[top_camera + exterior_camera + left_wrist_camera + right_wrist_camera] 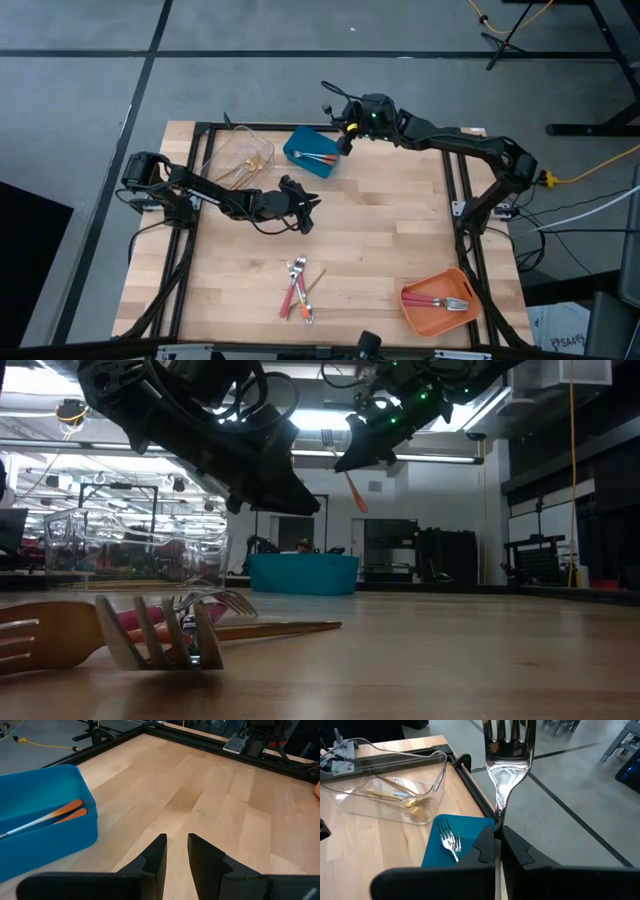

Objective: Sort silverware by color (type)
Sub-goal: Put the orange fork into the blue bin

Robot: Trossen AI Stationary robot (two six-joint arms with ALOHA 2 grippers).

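The right end effector (345, 133) hangs above the far edge of the counter (380, 230), just over the far rim of the blue bin (312, 152). Its fingers are closed on an orange-handled fork (507, 760); the right wrist view shows the silver head standing up out of the pinch, and the low view shows the orange handle (356, 492) hanging below the fingers, well clear of the bin. Two orange-handled pieces (55, 815) already lie inside the blue bin.

The left end effector (308, 208) hovers over the middle of the counter, just on the near side of the blue bin. Its fingers (155, 857) stand slightly apart with nothing between them and bare wood under them.

The clear bin (238, 158), beside the blue one toward the far left corner, holds gold forks (415, 805). The orange bin (438, 300) sits at the near right corner with red-handled pieces (445, 302) in it. A small unsorted pile (298, 288) of red-handled, orange-handled and gold utensils lies near the middle of the near edge, well apart from both end effectors.

The counter is open wood between the pile and the bins, and a dark frame rail (470, 250) runs along its sides.
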